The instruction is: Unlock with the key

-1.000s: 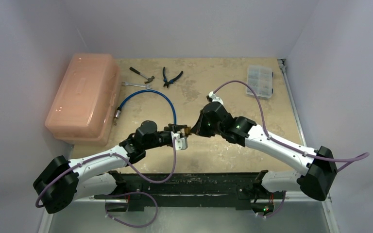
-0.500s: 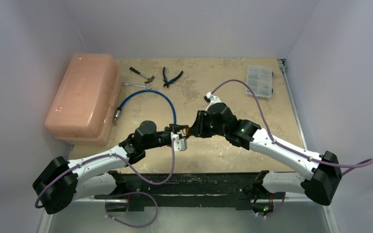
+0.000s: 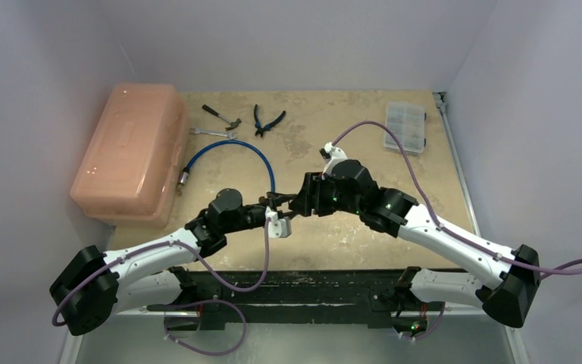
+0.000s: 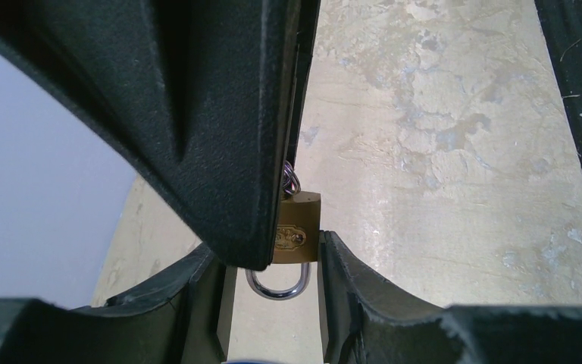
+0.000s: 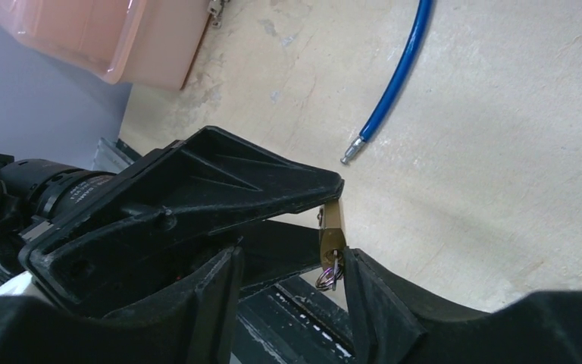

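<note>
The key [image 5: 329, 273] sits in the brass padlock [image 4: 298, 227] clamped in the left jaws above the worktop [image 4: 439, 152], the right jaws standing open around it; unsupported, perhaps loosely seated, it could slip out and fall.

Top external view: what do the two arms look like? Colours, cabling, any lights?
Both are alike. The left arm and right arm have white link shells between bulky black joint housings, on black bases. A thin purple cable runs loosely along each, looping free of it. Small green lights glow on the right arm's forward joints. The fingers are matte black, wedge-shaped plastic.
</note>
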Controlling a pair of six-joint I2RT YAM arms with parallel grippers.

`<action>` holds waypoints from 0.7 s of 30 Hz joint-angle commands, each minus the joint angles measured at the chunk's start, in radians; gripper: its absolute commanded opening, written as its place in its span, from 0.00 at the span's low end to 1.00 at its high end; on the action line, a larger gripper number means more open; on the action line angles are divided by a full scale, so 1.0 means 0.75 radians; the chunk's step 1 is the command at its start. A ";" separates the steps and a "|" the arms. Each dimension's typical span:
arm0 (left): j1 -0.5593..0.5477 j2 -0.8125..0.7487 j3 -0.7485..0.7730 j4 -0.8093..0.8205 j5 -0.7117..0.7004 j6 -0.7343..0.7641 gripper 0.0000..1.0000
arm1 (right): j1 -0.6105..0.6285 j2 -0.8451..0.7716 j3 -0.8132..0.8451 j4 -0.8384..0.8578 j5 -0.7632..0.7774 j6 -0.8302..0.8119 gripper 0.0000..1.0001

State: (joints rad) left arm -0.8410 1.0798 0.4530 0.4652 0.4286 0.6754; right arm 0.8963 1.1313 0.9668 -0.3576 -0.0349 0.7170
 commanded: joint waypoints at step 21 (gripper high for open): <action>-0.051 -0.037 0.065 0.110 0.120 0.024 0.00 | -0.011 -0.087 0.074 -0.051 0.194 -0.040 0.52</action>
State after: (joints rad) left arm -0.8677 1.0748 0.4545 0.4774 0.4725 0.6754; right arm 0.8944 1.0969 0.9798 -0.4335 0.0845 0.7002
